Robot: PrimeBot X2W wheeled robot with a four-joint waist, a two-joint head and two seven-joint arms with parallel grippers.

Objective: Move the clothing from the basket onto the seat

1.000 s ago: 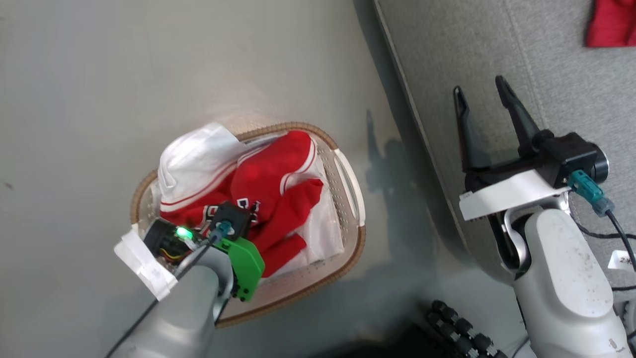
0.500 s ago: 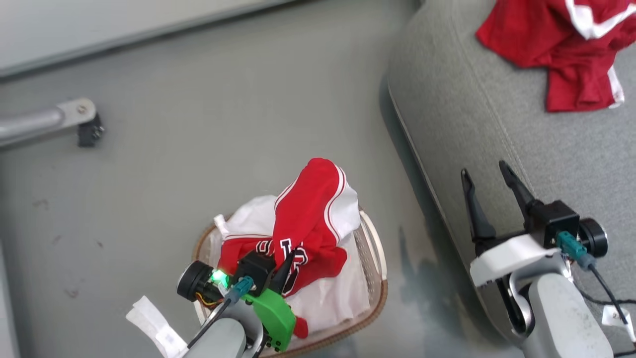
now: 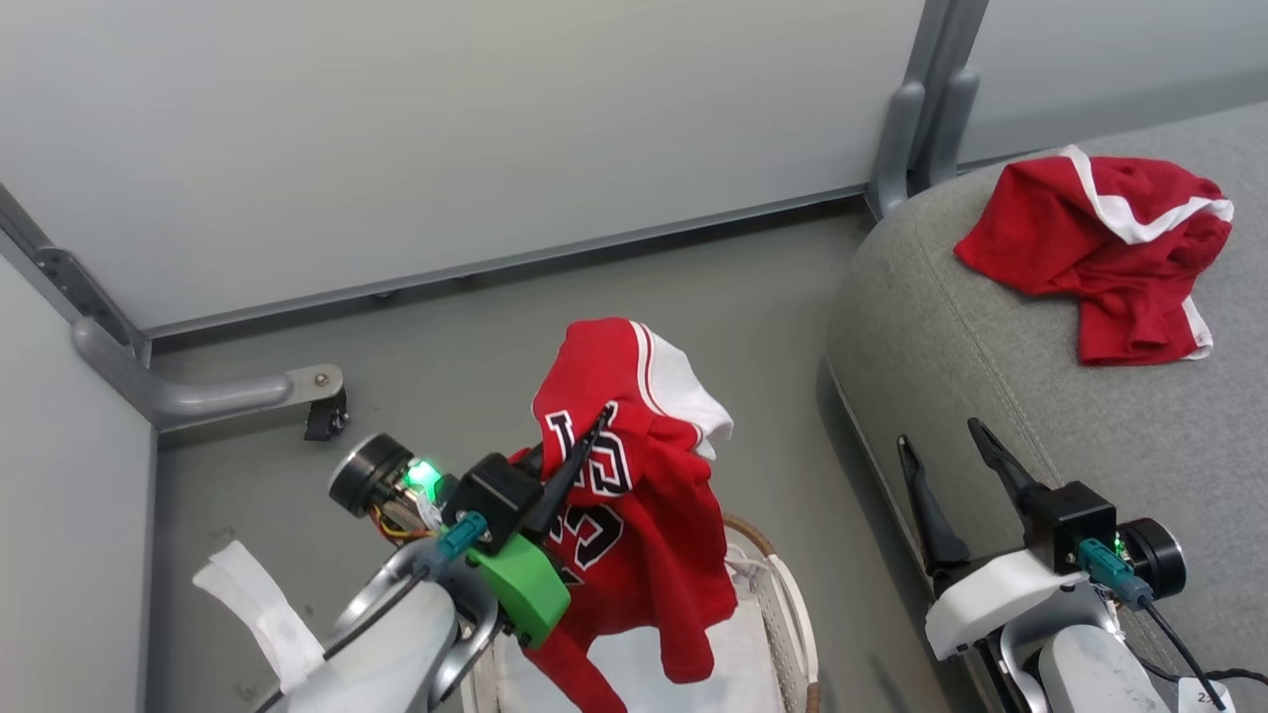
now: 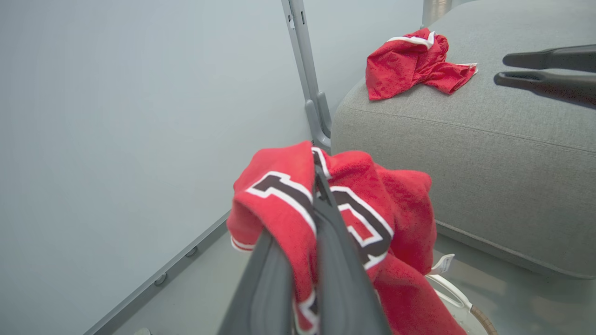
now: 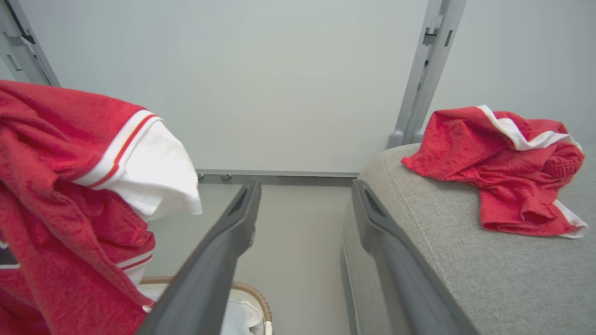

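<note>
Left gripper [image 3: 592,428] is up off the floor with its fingers pinched shut on the lettered red jersey [image 3: 634,515]. They bite a fold right by the black-and-white lettering, so the rest drapes from that one high point and hangs loose below the fingers. Under the gripper and a touch to its right sits the basket [image 3: 792,614], white liner [image 3: 738,663] inside, and the jersey's tail dangles over it; whether it touches the liner I cannot tell. Further right, the right gripper [image 3: 939,434] has its jaws spread wide with nothing between them, parked just over the near edge of the grey seat [image 3: 991,396], out of the carrying arm's way by the look of it. Beyond its fingertips, one crumpled red garment with white trim [image 3: 1100,248] already lies on the cushion. The jersey is well apart from the seat, so a rightward carry looks next, high enough that the tail clears the cushion's edge.
</note>
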